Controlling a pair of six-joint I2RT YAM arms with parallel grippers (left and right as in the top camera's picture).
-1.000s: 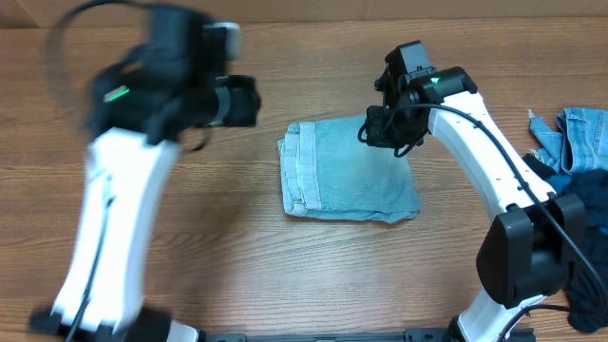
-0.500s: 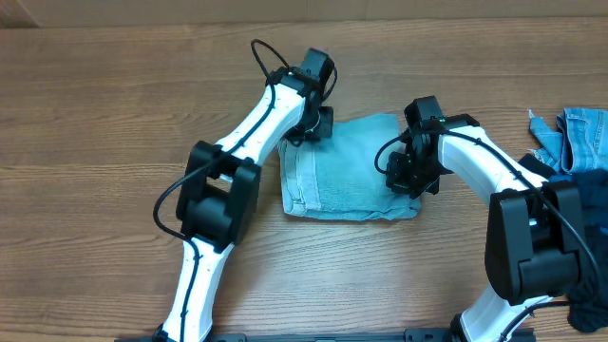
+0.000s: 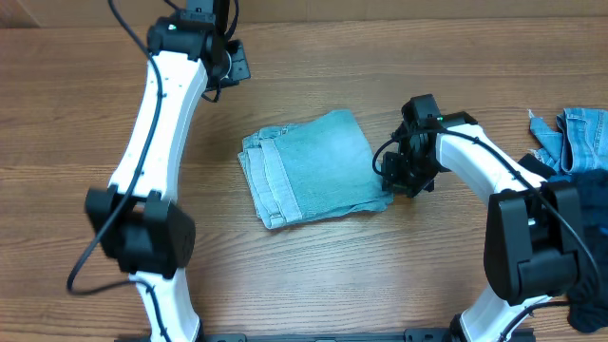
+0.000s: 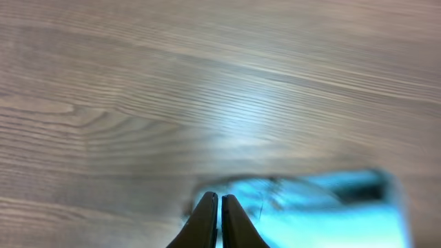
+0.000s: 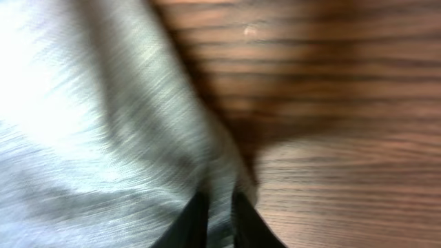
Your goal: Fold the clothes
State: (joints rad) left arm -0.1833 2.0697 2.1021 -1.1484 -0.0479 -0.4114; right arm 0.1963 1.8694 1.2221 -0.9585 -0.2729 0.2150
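Teal folded garment [image 3: 309, 166] on wooden table [image 3: 399, 285]

- left arm [image 3: 157, 114]: white tube links, black joints, black cable loops, small green light
- right arm [image 3: 478, 157]: same white/black, green light
- fingers [image 4: 205, 222]: thin, black, tapered

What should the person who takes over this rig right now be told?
Left gripper: shut, empty, over the brown wooden table, away from the clothes.
Right gripper: opening at the right corner of the folded light blue denim garment at mid-table.
Done: that garment looks folded.
Left: release it; fold the crumpled blue jeans and dark clothes at the right edge.
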